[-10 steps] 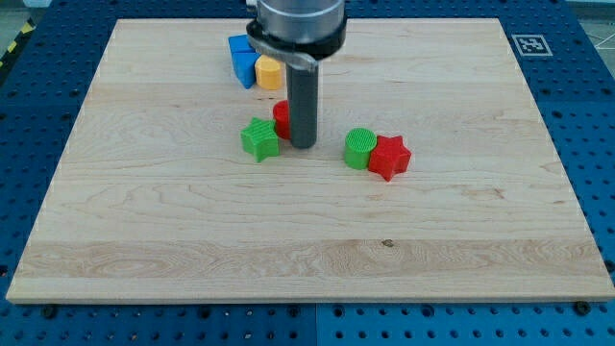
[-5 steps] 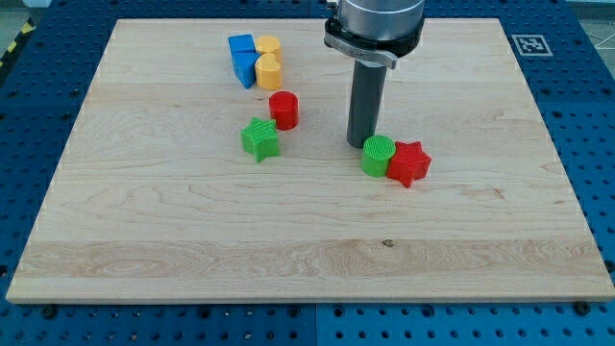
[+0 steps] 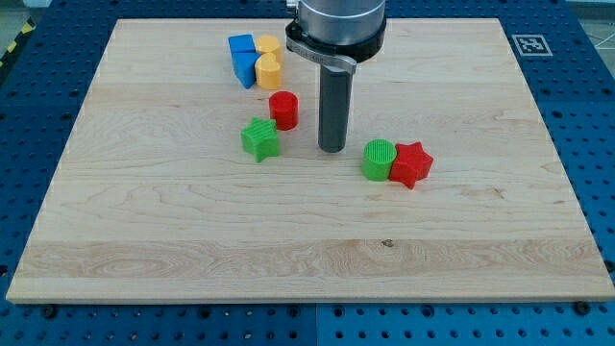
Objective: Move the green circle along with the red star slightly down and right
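— What lay under everything?
— A pale wooden board (image 3: 192,240), evenly lit, resting on a blue perforated table (image 3: 591,144)
— Anything else?
— A black-and-white marker (image 3: 531,43) sat by the board's top right corner

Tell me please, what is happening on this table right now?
A robot arm with a dark rod pushes blocks on a wooden board. My tip stands apart from the green circle, on its left in the view. The red star touches the circle's right side. Other blocks sit further left.
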### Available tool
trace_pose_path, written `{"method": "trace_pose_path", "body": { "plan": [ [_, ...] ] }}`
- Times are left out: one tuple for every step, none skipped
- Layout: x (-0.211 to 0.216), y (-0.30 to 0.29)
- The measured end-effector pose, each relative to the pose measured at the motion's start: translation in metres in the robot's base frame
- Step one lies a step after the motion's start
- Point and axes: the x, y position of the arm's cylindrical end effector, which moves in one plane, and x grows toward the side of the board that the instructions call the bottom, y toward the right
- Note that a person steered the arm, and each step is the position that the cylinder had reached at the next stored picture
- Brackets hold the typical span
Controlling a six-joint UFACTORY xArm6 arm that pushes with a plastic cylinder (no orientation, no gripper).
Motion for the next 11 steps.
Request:
{"method": "trace_pose_path", "body": {
  "plan": [
    [0.009,0.000],
    [0.026,0.002],
    [0.033,0.016],
    [0.033,0.031],
    [0.033,0.040],
    [0.033,0.042],
    [0.031,0.042],
    [0.012,0.026],
    [0.007,0.028],
    [0.015,0.035],
    [0.020,0.042]
  ]
}}
